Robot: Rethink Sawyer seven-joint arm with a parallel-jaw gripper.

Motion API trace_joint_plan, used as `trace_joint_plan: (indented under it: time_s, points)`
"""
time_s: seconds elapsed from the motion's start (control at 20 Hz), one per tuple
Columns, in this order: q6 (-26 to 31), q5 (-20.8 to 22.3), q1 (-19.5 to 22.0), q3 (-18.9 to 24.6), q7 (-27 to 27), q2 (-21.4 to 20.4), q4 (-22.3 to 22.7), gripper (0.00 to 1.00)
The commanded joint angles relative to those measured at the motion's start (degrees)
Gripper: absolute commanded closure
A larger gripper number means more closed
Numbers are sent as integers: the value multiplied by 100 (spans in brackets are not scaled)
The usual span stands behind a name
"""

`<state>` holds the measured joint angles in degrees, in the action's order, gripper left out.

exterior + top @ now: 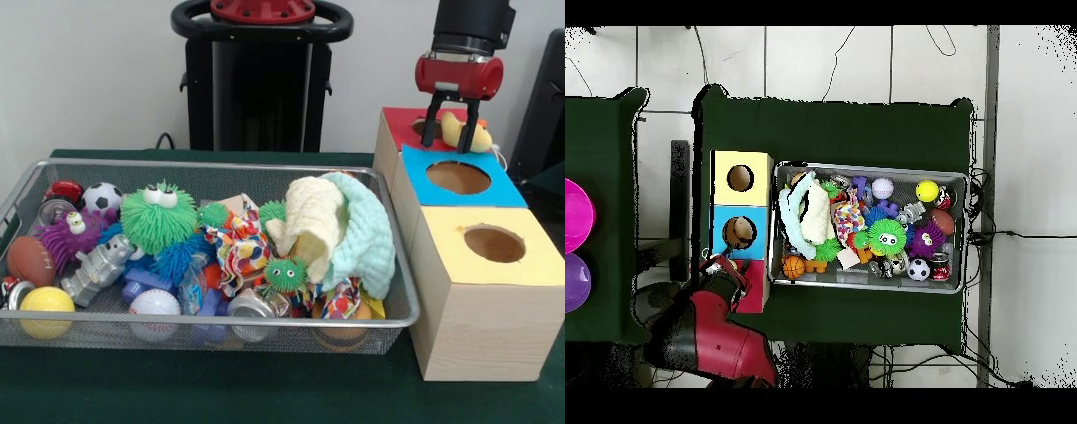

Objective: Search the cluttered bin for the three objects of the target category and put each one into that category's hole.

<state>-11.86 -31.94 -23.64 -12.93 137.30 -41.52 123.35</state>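
Note:
The silver wire-mesh bin (212, 165) fills the left and middle of the table and is full of toys; it also shows in the overhead view (865, 166). The red-topped box (402, 119) stands at the far right, and its round hole (425, 127) shows partly behind a finger. My gripper (448, 137) hangs just over the red top with its fingers spread, so it is open. A yellow plush toy (481, 135) lies on the red top, between and behind the fingers, to the right of the hole. In the overhead view the arm (715, 330) covers the red box.
A blue-topped box (457, 177) and a yellow-topped box (494, 244), each with a round hole, stand in a row in front of the red one. The bin holds a green fuzzy toy (157, 216), balls, cans, a white and mint cloth (340, 230) and patterned fabric.

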Motion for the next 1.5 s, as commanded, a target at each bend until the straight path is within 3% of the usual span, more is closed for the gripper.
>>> trace_joint_plan:
  time_s: [0.05,0.6,0.8,0.85,1.5]
  points:
    - [773,58,77,-2,652,37,332,0]
    - [635,217,142,-123,633,-89,389,0]
    - [662,343,321,24,640,-151,424,0]
    - [679,364,321,14,636,-148,411,100]
    - [662,448,318,-39,613,-139,375,100]
